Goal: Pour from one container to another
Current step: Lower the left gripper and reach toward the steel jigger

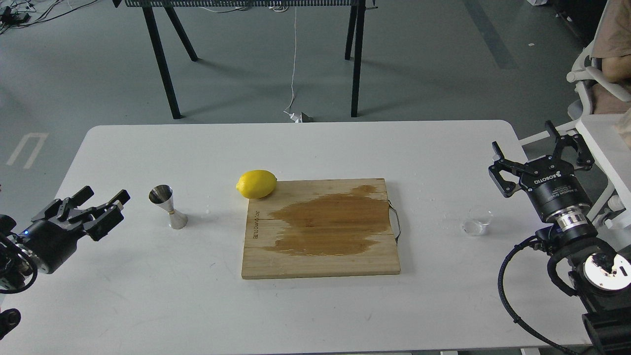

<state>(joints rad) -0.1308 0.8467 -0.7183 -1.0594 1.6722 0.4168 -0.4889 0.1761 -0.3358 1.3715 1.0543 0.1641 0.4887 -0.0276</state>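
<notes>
Small clear colourless glass cup (477,220): one only, upright, near the counter's (148,296) right edge, about midway between front and back. Whether it holds liquid is hard to tell; the base looks bright, possibly a shallow pool. Judged light, rigid, breakable, with smooth walls that could slip. Best taken by the side wall around mid-height, fingers on opposite sides, squeezed gently; tilting should be slow.

Small shiny stainless-steel double-cone jigger (168,206): one only, standing on its lower cone, mouth up, toward the counter's left side, well apart from the cup. Judged light, hard, top-heavy on a narrow foot, so easily knocked over. The waist is the natural hold if it needs steadying.

Between the two lies one rectangular pale wooden cutting board (320,256) in the counter's middle, carrying a large dark wet stain. One yellow lemon (256,184) sits at the board's back-left corner, overlapping its edge.

Right hand (541,151): one, fingers spread wide, holding nothing, above the counter's right edge, behind and right of the cup. Left hand (101,204): one, fingers parted, holding nothing, at the counter's left edge, near the jigger but not touching.

Pouring not yet begun; both vessels stand untouched.
</notes>
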